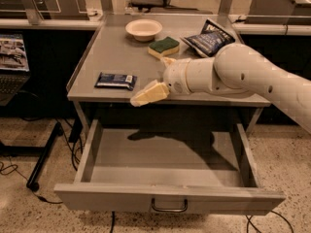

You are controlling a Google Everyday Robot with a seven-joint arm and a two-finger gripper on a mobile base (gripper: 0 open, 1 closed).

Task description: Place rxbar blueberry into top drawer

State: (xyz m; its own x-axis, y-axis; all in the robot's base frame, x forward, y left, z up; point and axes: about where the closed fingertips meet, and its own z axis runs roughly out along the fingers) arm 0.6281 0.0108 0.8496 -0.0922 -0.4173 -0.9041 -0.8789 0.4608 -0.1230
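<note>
The rxbar blueberry (115,80), a flat dark navy wrapper with pale lettering, lies on the grey table top near its front left edge. The top drawer (165,161) below is pulled fully out and holds nothing; its front panel carries a small curved handle (169,206). My gripper (149,80) hovers over the table's front edge, just right of the bar and apart from it. It is open and empty, with one cream finger (148,93) pointing left toward the bar. My white arm reaches in from the right.
A cream bowl (144,29), a green-and-yellow sponge (164,46) and a crinkled dark blue chip bag (209,39) sit at the back of the table (121,52). A black stand leg (43,154) and cables lie on the floor at left.
</note>
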